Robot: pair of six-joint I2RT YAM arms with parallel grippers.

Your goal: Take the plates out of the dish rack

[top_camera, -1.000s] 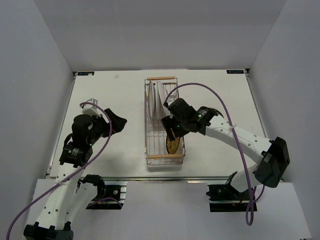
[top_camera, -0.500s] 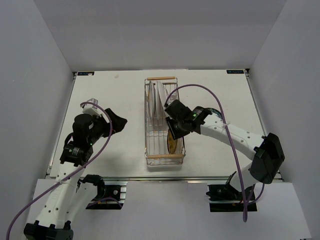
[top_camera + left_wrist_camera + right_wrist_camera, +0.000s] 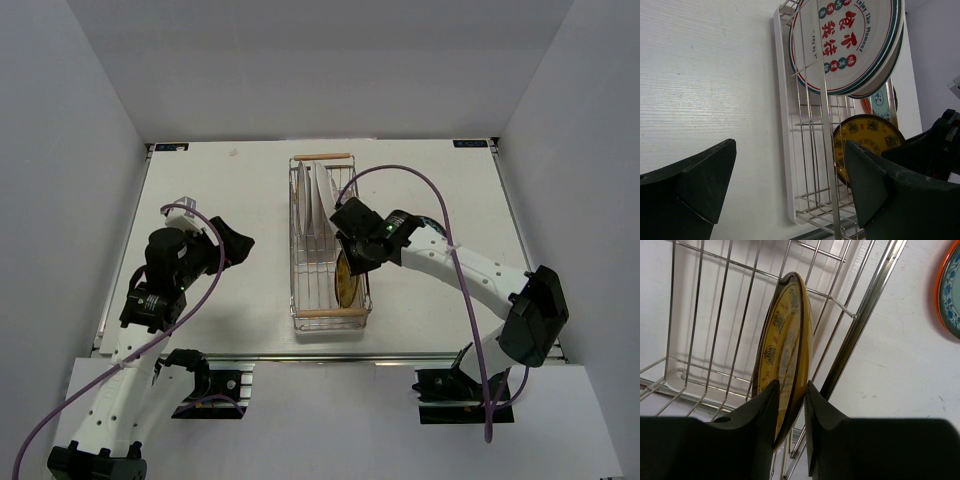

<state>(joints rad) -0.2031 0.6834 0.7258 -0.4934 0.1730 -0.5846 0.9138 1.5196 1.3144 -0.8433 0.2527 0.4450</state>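
Unloading the dish rack (image 3: 295,250), the grasp on the nearest plate. The rack lies in the middle of the table (image 3: 200,180), its long axis running near to far. The yellow plate (image 3: 785,350) stands on edge in the near half, by the right-hand wall. Its flat plane follows the rack's long axis, so its faces look left and right, and it leans slightly. The right gripper (image 3: 348,258) reaches into the rack over this plate, so that arm is much the nearer one. In the right wrist view its fingers (image 3: 760,425) straddle the upper rim, one against each face, with no gap visible on either side. The jaws stand narrow and clenched on the plate, though how firm the hold is cannot be judged. The plate's lower edge sits among the rack wires, so the coming move probably calls for a lift in the plate's own plane to clear the right wall. The left gripper (image 3: 240,243) hangs well to the left of the rack, jaws spread wide and holding nothing. Large white plates (image 3: 850,45) with a dark-green rim stand in the far half. An orange-rimmed plate (image 3: 951,295) lies flat on the table just right of the rack.
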